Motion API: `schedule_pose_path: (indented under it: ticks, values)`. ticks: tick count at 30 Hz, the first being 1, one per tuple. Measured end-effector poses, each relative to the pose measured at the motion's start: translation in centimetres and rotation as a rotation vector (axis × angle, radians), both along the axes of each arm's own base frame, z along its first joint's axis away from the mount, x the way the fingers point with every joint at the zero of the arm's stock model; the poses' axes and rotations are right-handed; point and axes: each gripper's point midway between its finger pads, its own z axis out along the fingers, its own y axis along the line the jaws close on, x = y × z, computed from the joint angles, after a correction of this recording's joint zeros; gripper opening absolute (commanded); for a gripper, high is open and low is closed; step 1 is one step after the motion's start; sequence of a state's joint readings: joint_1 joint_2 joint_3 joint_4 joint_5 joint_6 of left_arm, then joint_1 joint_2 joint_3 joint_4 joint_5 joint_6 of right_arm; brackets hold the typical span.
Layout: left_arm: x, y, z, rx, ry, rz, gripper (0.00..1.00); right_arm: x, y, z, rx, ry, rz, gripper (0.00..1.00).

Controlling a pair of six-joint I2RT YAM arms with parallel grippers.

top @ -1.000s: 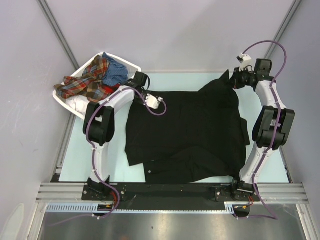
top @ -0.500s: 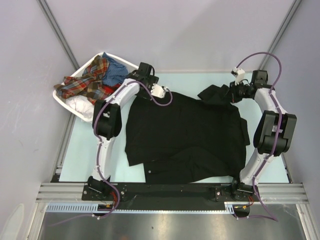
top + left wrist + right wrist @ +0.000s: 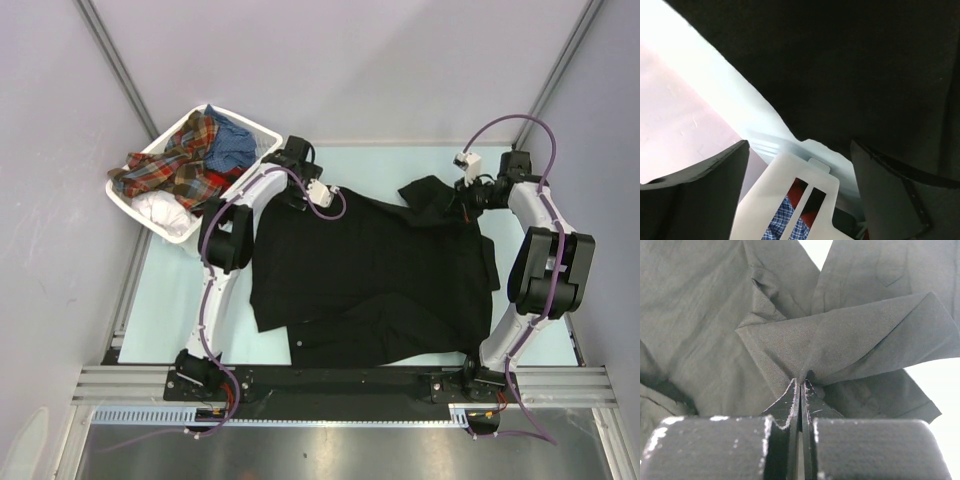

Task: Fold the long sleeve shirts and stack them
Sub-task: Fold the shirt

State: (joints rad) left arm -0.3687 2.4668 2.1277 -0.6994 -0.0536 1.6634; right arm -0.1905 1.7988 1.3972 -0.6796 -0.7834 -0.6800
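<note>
Pinching a pleat of the black shirt (image 3: pixel 840 340), the right gripper (image 3: pixel 801 382) is clenched tight, and the cloth fans out in a ridge from where its jaws meet. In the top view this grip sits at the garment's upper right corner, where a flap is bunched and turned inward; I judge it a sleeve or shoulder meant to go over the body for a fold. Left gripper (image 3: pixel 800 150) stands released, jaws spread with nothing between, at the shirt's upper left edge just beside the white basket (image 3: pixel 262 128), probably free to take a fresh hold. Black shirt lies spread across the middle of the table (image 3: pixel 165 300), hem toward the left, one part doubled at lower centre. Plaid shirt (image 3: pixel 175 165), blue shirt (image 3: pixel 232 145) and white cloth (image 3: pixel 160 208) sit heaped in the basket, upper left of frame: unfolded, so no stack yet
</note>
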Motion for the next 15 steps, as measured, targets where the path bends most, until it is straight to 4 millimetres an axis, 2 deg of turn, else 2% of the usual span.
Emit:
schedule_pose_path:
  ticks: [3,8,15]
  values:
    - [-0.4,0.0,-0.2,0.009,0.005,-0.017,0.99,-0.5,0.1,-0.5,-0.006,0.012,0.015,0.00]
    - [-1.3,0.1,0.2,0.020,0.027,-0.042,0.99,-1.1,0.0,-0.9,-0.019,0.018,0.037,0.00]
    - [-3.0,0.1,-0.4,0.034,0.103,-0.088,0.97,-2.2,-0.1,-2.2,-0.045,0.040,0.070,0.00]
